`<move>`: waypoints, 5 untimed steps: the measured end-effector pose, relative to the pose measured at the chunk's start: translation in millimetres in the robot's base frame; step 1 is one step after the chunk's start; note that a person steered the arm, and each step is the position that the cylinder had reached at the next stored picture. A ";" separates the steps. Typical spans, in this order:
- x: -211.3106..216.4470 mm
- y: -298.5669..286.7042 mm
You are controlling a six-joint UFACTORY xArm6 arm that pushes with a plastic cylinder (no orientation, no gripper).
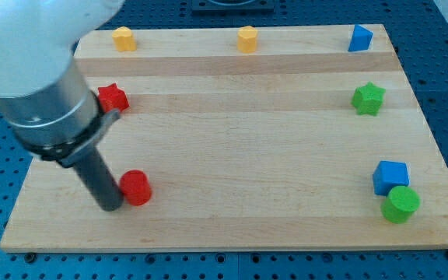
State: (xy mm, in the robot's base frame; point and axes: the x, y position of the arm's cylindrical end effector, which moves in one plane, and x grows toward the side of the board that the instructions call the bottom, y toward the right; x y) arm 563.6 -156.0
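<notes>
My tip (110,205) rests on the wooden board near the view's bottom left. It touches or nearly touches the left side of a red cylinder (137,187). A red star (113,97) lies above it, right beside the arm's grey body, which hides part of it. The other blocks are far from the tip.
Along the board's top edge sit two yellow blocks (124,38) (246,38) and a blue block (359,38). A green star (368,98) lies at the right. A blue cube (390,176) and a green cylinder (400,204) touch at the bottom right. The board's left edge (23,194) is close to the tip.
</notes>
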 end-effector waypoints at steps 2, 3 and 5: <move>-38.2 46.6; -48.8 75.4; -63.3 133.7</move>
State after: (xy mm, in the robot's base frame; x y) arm 500.3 -22.3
